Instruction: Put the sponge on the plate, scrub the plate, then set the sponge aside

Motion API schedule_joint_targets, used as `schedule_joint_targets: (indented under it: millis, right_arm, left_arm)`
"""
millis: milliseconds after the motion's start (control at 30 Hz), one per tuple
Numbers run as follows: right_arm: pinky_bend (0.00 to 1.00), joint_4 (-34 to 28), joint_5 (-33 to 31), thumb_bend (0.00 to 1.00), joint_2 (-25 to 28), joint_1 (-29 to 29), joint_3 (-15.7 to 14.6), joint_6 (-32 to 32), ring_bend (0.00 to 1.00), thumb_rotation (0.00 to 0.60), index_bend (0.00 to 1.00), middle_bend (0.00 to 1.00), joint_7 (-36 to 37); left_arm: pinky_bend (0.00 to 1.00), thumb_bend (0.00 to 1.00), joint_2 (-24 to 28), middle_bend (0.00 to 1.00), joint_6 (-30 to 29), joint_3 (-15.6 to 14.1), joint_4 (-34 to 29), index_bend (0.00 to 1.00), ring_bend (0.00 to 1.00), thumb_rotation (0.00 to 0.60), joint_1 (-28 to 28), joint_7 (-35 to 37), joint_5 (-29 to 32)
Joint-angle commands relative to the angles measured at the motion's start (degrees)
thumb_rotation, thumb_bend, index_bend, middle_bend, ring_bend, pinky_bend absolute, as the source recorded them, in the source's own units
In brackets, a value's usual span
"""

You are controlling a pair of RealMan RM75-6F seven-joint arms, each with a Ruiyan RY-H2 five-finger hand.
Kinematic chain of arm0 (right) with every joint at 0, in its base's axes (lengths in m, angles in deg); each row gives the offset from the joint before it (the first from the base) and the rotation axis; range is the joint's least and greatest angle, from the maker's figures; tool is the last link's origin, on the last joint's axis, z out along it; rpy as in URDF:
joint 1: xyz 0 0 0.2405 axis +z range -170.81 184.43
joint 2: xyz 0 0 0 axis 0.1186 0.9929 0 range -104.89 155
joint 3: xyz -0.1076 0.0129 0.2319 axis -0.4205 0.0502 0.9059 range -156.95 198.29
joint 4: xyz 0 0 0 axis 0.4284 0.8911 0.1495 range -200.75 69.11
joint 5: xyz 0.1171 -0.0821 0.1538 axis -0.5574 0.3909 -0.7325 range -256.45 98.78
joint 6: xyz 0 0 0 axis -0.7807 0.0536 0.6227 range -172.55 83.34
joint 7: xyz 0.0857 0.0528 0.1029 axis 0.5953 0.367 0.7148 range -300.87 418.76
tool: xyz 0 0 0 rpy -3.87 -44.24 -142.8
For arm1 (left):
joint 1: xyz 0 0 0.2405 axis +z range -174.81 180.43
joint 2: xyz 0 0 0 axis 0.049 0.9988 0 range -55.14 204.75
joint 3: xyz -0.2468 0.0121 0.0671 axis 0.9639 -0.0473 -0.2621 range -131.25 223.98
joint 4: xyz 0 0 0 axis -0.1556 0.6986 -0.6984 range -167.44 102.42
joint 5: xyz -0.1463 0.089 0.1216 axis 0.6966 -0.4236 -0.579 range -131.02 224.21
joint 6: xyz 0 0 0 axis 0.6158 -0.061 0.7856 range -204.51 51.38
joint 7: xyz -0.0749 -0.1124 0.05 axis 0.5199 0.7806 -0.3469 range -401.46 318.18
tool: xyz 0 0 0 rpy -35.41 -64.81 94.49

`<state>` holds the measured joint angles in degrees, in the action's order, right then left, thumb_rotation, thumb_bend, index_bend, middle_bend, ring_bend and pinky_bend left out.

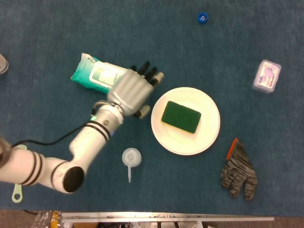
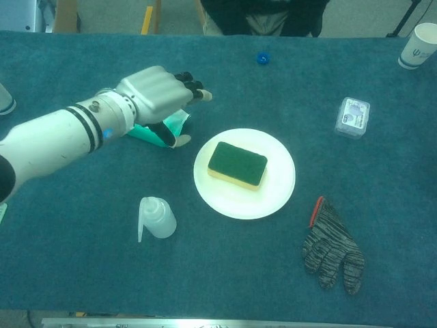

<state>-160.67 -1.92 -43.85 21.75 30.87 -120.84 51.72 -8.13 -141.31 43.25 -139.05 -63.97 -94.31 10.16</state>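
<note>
on plate (image 1: 209, 133): sponge (image 1: 181, 116), apart from empty left hand (image 1: 132, 90).

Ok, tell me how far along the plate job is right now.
Done: the sponge lies flat on the plate, green side up. In hand: nothing; the left hand is empty with its fingers apart, off to the left of the plate above the wipes pack. Left: whether any scrubbing has happened cannot be told from this, and the sponge has yet to be set aside.
</note>
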Motion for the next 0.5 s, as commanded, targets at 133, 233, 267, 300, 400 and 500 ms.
schedule_joint_targets:
  millis: [133,233,267,300,400,500]
  right_arm:
    - [0.5,-3.29,0.08,0.3,0.05,1.83,1.02,1.3,0.36,0.6,0.49,0.43,-0.29]
    - [0.5,-5.79,0.24,0.26,0.44,2.94,1.35,2.64,0.36,0.6,0.48,0.43,0.22]
    - [0.5,-6.43,0.31,0.25,0.65,3.22,1.36,3.02,0.36,0.6,0.48,0.43,0.15]
    - [0.5,-7.28,0.43,0.23,0.91,3.6,1.35,3.5,0.35,0.6,0.48,0.43,-0.06]
    - [0.5,-9.44,0.68,0.19,1.43,4.29,1.13,4.45,0.36,0.6,0.48,0.43,-0.5]
    - [0.51,-11.31,0.85,0.11,1.7,4.79,0.78,5.18,0.36,0.6,0.47,0.43,-0.81]
  left_arm:
    - [0.24,0.33,6.76,0.07,-3.96,-0.7,-1.92,0.06,0.0,0.352,6.79,7.88,-6.47]
    - [0.24,0.33,9.39,0.07,-5.68,-1.32,-3.36,0.06,0.0,0.352,9.19,9.43,-8.73]
    - [0.24,0.33,10.16,0.07,-6.1,-1.58,-3.84,0.06,0.0,0.351,9.87,9.75,-9.4]
    - [0.23,0.33,11.1,0.07,-6.6,-1.94,-4.41,0.06,0.0,0.351,10.75,10.11,-10.38]
    - [0.22,0.33,13.01,0.07,-7.74,-3.01,-5.49,0.06,0.0,0.351,12.77,10.34,-13.0]
    - [0.19,0.33,14.4,0.07,-8.82,-3.81,-6.24,0.07,0.0,0.352,14.49,9.74,-15.0]
